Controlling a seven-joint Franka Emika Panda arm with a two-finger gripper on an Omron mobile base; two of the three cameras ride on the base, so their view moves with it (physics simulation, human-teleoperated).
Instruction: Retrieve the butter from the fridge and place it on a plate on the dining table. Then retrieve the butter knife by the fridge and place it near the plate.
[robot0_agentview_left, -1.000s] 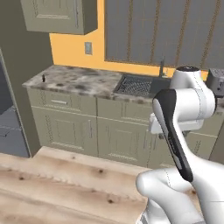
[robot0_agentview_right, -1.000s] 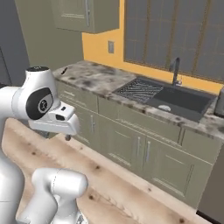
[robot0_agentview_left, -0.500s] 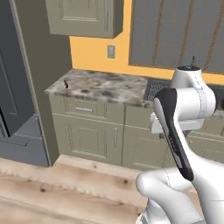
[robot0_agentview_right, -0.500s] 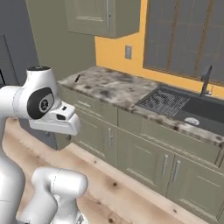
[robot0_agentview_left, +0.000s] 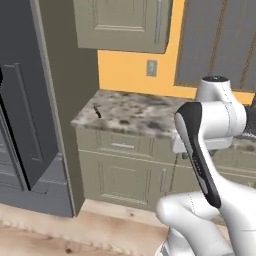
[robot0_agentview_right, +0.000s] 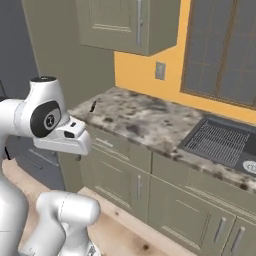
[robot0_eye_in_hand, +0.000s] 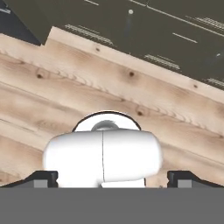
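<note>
Facing fridge (robot0_agentview_left: 25, 120) closer than before, butter knife (robot0_agentview_left: 97, 111) on counter (robot0_agentview_left: 135, 117), claw (robot0_eye_in_hand: 112, 177) wide open, empty

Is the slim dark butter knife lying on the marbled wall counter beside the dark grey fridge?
Yes, the slim dark butter knife lies on the marbled counter, near its end by the fridge.

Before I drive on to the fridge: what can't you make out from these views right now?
- Fridge: left base view, cut off by the left and top edges; a door open, inside hidden.
- Butter knife: a thin dark sliver on the counter in both base views, too small to tell handle from blade.
- Gripper: hand view, fingertips barely rise at the bottom; jaws wide apart.
</note>
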